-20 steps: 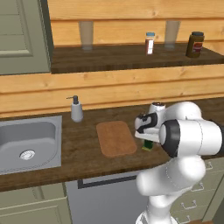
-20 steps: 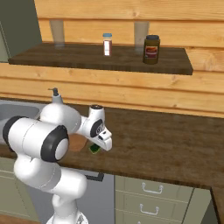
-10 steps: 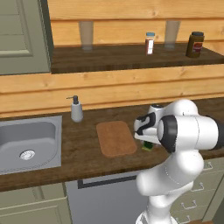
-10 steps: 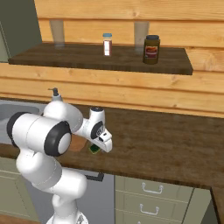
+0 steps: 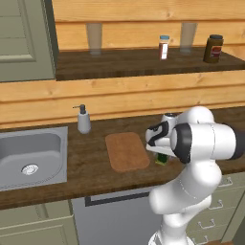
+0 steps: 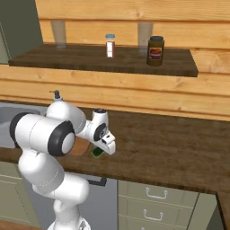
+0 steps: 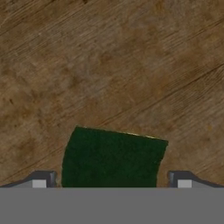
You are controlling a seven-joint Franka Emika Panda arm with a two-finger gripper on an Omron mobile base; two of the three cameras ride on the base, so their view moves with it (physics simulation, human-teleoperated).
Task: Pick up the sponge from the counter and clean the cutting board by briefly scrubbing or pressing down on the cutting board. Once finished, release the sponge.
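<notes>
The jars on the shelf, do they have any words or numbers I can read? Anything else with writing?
No text can be read anywhere.
Dark jar: has a label, too blurred to read.
Small white bottle: red band, no letters to make out.
Soap bottle, cutting board, sponge: no writing on them.

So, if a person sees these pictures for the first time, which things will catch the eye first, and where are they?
First the big white arm, bent low over the dark wood counter. Its open gripper hangs just above the small green sponge, one fingertip on each side. Just left of the sponge lies the light cutting board, with a steel sink further left and jars on the shelf above.
</notes>
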